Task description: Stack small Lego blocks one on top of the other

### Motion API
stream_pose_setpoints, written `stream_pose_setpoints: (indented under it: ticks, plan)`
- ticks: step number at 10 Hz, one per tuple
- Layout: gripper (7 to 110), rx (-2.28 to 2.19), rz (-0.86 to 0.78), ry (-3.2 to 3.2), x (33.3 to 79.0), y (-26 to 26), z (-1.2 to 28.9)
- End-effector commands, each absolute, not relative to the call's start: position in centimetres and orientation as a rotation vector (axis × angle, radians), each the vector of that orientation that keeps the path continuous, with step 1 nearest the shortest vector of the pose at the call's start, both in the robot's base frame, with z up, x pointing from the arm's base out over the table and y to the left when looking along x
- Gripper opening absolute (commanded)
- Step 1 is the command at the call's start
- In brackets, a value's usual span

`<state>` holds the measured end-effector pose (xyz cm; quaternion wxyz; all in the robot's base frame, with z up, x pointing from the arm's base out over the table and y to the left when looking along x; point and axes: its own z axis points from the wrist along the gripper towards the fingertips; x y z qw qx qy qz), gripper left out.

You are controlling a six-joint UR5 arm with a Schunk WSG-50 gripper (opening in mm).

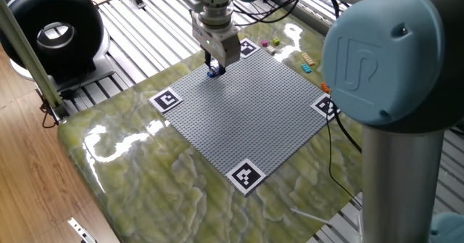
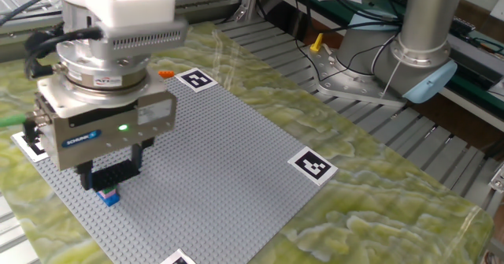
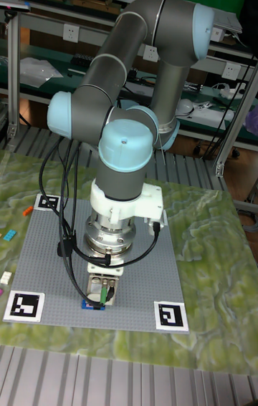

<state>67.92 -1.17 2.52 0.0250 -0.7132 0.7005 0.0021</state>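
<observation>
While the gripper (image 2: pixel 110 187) hovers over the blue brick (image 2: pixel 109 195) on the grey baseplate (image 2: pixel 220 161) near its corner tag (image 1: pixel 165 99) — finger spread unclear — that brick looks light, rigid, slick — pinch its flat sides.

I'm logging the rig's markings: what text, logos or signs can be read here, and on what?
"UR" logo: embossed on the arm's blue joint cap.
Label on the pincer body: blurred; not readable.
Black-and-white marker tags on the grey baseplate: patterns only, no words.
</observation>
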Motion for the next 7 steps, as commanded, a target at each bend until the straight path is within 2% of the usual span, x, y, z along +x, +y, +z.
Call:
stream_pose_setpoints:
  ticks: [1, 7]
  plan:
    - [7, -2.283, -0.010, 2.052, 69.3, -1.5, 2.7]
    - [7, -2.300, 0.069, 2.154, 67.5, -2.0, 2.1]
